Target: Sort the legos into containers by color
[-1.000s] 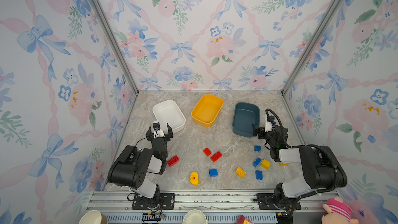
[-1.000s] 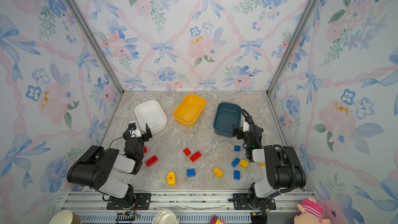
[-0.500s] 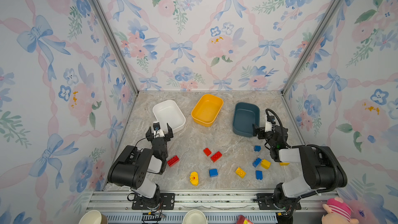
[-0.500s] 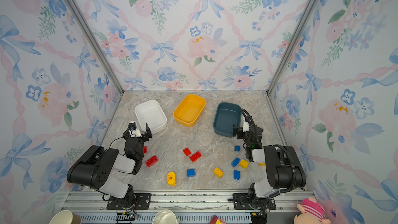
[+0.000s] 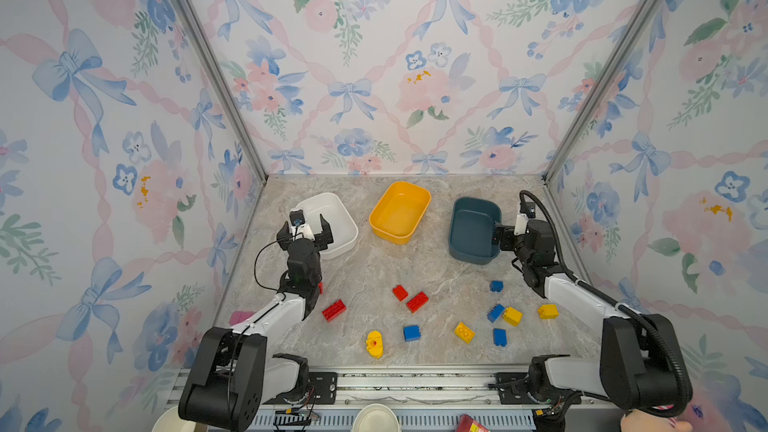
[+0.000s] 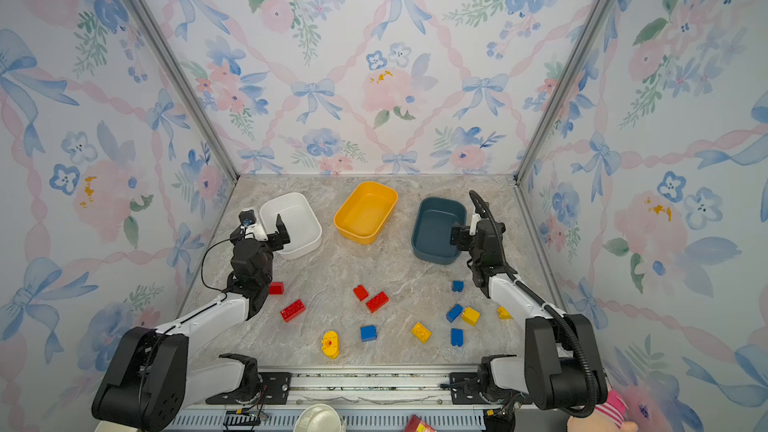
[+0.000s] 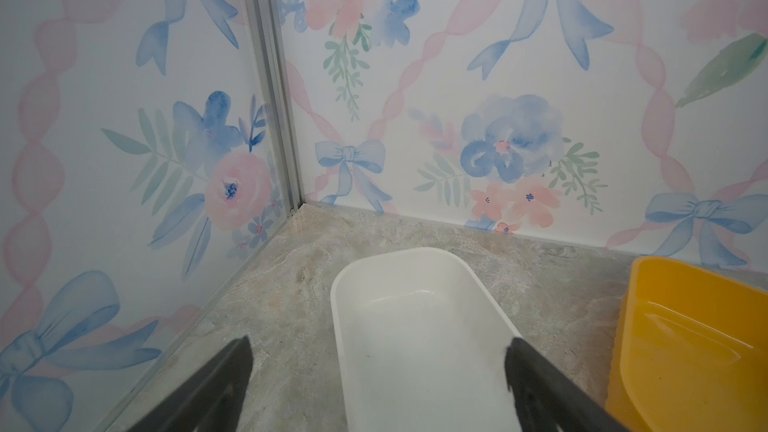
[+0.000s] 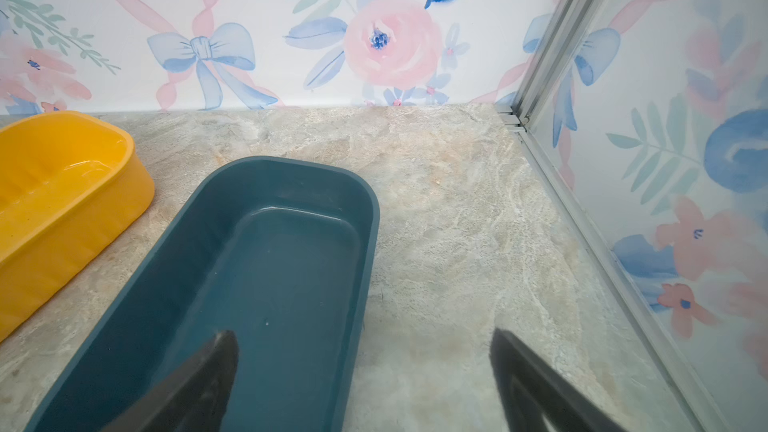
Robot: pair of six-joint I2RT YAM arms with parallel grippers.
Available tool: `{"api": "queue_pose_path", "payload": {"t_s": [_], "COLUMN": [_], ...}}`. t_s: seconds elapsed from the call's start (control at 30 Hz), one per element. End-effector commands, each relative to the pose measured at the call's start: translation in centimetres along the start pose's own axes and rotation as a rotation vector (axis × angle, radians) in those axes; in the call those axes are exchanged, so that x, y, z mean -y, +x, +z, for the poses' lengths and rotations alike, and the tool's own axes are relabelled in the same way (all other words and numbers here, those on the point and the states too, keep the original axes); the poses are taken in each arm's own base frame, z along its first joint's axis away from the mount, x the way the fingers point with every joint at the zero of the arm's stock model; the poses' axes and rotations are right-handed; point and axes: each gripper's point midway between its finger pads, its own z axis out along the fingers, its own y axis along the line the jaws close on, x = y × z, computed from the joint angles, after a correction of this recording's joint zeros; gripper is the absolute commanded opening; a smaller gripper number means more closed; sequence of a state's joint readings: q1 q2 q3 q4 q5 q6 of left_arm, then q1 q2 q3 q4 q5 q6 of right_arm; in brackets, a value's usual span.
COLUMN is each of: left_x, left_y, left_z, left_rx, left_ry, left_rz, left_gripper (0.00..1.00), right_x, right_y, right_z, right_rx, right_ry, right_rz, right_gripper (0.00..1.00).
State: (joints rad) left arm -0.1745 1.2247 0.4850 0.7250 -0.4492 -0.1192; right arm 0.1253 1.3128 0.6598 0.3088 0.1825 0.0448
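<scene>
Left gripper point(image 7: 378, 344) and right gripper point(image 8: 362, 336), jaws spread wide and empty: sorting not yet begun.
The white tub point(image 5: 336, 211), yellow tub point(image 5: 399, 211) and teal tub point(image 5: 473, 226) stand empty in a row toward the back edge of the counter point(image 5: 374, 268). All visible legos point(image 5: 417, 301) lie loose toward its front edge, so every brick is yet to be placed.

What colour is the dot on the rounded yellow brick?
Red. The dot shows best in a top view.
</scene>
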Motion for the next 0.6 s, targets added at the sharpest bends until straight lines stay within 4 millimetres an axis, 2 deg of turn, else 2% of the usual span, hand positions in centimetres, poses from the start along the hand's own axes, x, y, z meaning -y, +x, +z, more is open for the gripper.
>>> {"api": "queue_pose_path", "payload": {"t_s": [0.0, 0.07, 0.1, 0.3, 0.43, 0.57], "left_x": [-0.2, -0.5, -0.7, -2.3, -2.6, -2.7], "left_y": [3.4, 4.4, 4.1, 5.5, 6.8, 8.6], "left_z": [1.1, 2.0, 2.7, 5.5, 7.2, 8.2], "left_rx": [-0.242, -0.324, -0.345, -0.488, -0.603, -0.692], "left_ry": [-0.007, -0.001, 0.0, 0.003, 0.007, 0.0], "left_rz": [-0.008, -0.059, -0.094, -0.239, -0.279, -0.267], "left_gripper": [0.95, 0.94, 0.92, 0.79, 0.76, 0.72], "right_x": [0.1, -0.9, -1.5, -5.7, -8.1, -9.5], "right_y": [1.1, 0.3, 0.0, -0.8, -1.4, -1.6], "right_z": [-1.1, -1.4, -1.5, -1.7, -1.6, -1.6], "right_rx": [-0.151, -0.181, -0.196, -0.266, -0.304, -0.326], "right_ry": [0.09, 0.079, 0.066, -0.068, -0.126, -0.155], "right_rz": [-0.03, -0.023, -0.015, -0.002, -0.025, -0.042], "right_gripper": [0.97, 0.97, 0.97, 0.97, 0.97, 0.97]}}
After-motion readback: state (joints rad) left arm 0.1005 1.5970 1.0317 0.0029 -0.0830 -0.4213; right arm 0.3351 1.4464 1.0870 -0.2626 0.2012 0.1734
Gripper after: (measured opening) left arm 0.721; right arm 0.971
